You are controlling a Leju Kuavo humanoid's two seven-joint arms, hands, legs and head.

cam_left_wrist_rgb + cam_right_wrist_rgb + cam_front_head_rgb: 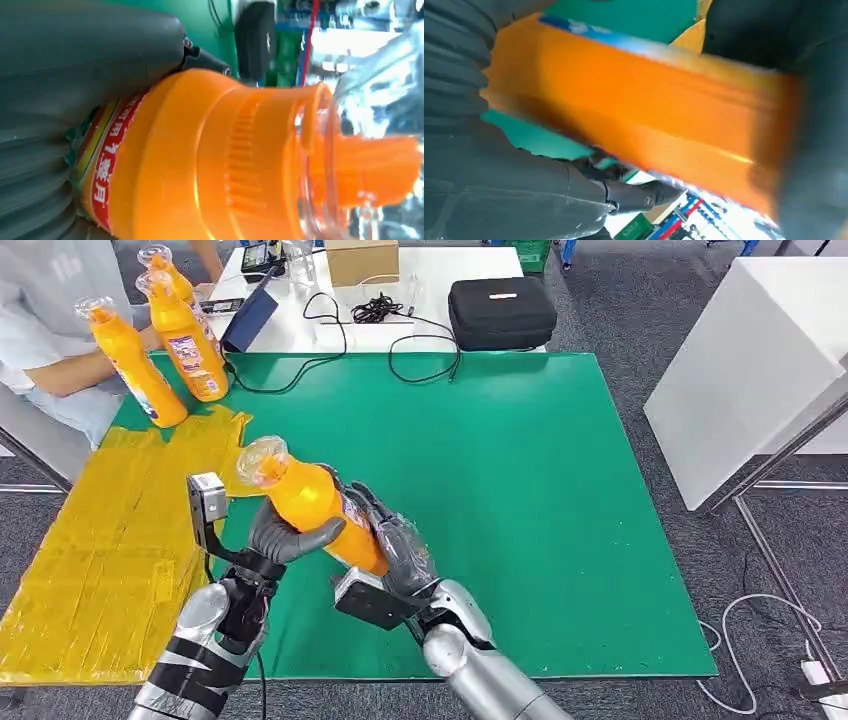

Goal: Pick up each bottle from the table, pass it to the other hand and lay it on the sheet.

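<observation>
Green mat-covered table (520, 490): broad rectangular surface, spreading ahead of and to the right of both hands; bare green directly ahead of them.
Yellow plastic sheet (110, 530): crinkled, laid over the table's left part and hanging past its edge, just left of the left hand.
White table (400, 300): butted against the far edge of the green one, well ahead of the hands; bears a black zipped rectangular case (500, 310), a brown cardboard box (362, 260), a dark blue flat device (250, 318) propped at a slant, and black cables (375, 315) that trail onto the green mat.
White panel on a metal frame (740, 370): well off to the right of the right hand, standing on grey carpet floor (620, 310).
Person in a light shirt (50, 330): seated at the far left corner, beyond the left hand.
Three upright orange plastic bottles (185, 335): clear caps, labels, standing grouped at the far end of the yellow sheet beside the person, ahead and left of the left hand.
Held orange plastic bottle with a clear cap and red-and-yellow label (305, 505): raised above the near left part of the green mat, tilted, cap toward the far left; lodged between both hands.
Left hand (285, 538): grey thumb and fingers wrapped about the bottle's upper body just below the neck; gripping it.
Right hand (395, 545): dark fingers closed about the bottle's lower body; also gripping it; the right wrist view is blurred, orange body against the palm.
</observation>
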